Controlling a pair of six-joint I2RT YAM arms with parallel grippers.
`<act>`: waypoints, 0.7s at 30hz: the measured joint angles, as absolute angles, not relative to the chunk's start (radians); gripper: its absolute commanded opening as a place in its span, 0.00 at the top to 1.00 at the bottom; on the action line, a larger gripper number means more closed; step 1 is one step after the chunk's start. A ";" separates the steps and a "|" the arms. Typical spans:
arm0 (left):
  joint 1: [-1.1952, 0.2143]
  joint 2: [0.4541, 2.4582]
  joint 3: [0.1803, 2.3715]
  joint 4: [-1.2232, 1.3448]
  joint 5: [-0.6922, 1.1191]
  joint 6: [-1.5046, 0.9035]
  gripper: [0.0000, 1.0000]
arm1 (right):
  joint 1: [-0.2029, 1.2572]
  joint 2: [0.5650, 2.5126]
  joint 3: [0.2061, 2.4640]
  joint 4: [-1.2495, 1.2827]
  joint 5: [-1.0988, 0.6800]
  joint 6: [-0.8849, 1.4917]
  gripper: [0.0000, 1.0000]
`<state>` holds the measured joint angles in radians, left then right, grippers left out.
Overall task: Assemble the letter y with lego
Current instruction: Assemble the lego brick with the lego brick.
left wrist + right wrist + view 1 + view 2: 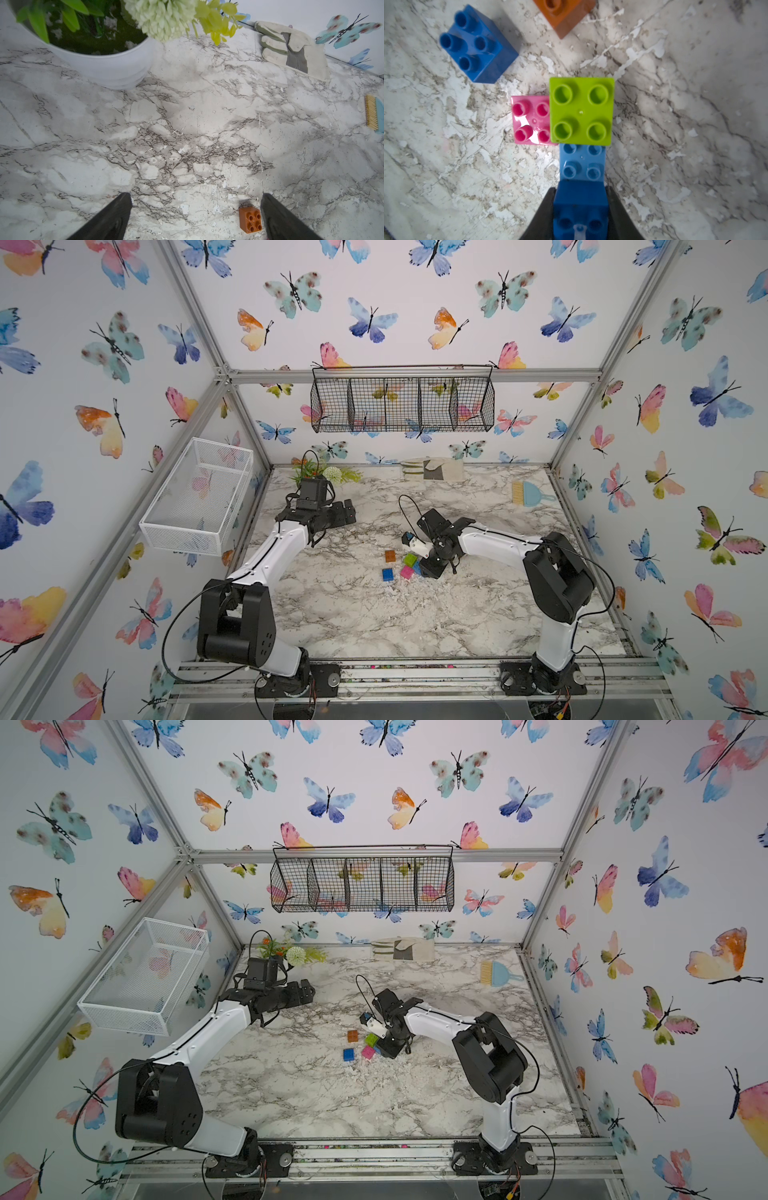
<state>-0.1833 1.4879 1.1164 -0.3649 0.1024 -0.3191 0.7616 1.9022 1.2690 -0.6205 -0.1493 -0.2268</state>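
Lego [581, 110], six bricks, two dark blue [475, 43]

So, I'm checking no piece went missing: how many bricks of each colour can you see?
orange brick: 1
pink brick: 1
lime green brick: 1
light blue brick: 1
dark blue: 2, loose dark blue brick, held dark blue brick
Total: 6

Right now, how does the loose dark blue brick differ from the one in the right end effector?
The loose dark blue brick stands free on the table; the gripped dark blue brick is clamped in the right end effector. The loose one touches no brick; the gripped one meets the light blue brick. The loose one is turned askew to that brick; the gripped one lines up with it. Both are dark blue, studs up.
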 measured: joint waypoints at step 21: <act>-0.183 1.488 1.116 -0.365 0.102 -0.319 0.02 | 0.794 1.929 1.279 -0.630 -0.078 -0.161 0.84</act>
<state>-0.1833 1.4879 1.1164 -0.3649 0.1020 -0.3191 0.7944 1.9289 1.2785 -0.6296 -0.0784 -0.1612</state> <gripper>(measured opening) 0.976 0.353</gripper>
